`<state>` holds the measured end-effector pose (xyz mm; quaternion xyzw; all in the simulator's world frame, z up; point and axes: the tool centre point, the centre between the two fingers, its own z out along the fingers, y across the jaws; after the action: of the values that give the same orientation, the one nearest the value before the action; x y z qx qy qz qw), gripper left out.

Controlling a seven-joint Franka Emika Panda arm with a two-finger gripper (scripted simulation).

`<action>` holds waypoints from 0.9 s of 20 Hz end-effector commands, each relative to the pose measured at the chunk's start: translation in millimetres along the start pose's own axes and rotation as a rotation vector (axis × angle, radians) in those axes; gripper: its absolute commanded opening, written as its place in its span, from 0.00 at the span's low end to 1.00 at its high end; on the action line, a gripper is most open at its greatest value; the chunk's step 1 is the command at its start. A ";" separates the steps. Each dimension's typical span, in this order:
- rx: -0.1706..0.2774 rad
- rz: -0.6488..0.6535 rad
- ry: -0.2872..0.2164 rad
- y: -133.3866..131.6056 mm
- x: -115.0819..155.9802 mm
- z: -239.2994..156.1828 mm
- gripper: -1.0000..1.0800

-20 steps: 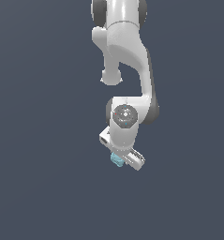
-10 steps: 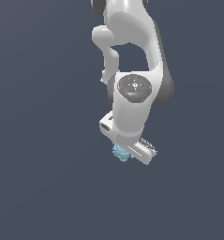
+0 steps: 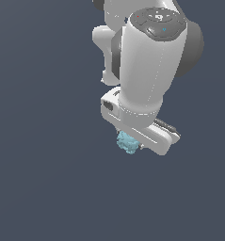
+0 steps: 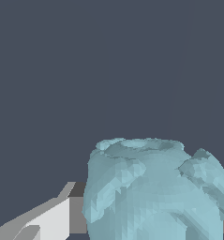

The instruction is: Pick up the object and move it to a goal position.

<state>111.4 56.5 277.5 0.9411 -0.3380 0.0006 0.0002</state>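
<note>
The object [image 3: 127,142] is a small lumpy pale cyan-blue lump. In the exterior view it hangs just under the white hand of my arm, above the dark grey ground. My gripper [image 3: 132,145] is shut on it, and the hand hides most of the fingers from this side. The wrist view shows the object [image 4: 151,192] close up, filling the space between the jaws. One white and grey finger [image 4: 52,218] presses against its side. Only a sliver of the other finger shows past the lump.
The arm's large white forearm and wrist [image 3: 149,61] fill the upper part of the exterior view, close to the camera. Around it there is only flat dark grey-blue ground [image 3: 43,141], with no other object and no goal marker in view.
The arm has risen and come nearer the exterior camera, looking much larger. The object has travelled up and slightly toward the exterior view's right with it, still held.
</note>
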 end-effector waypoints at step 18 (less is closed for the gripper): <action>0.000 -0.001 -0.001 -18.5 5.0 -103.0 0.00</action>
<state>126.4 67.3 377.4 0.9413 -0.3376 0.0002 0.0001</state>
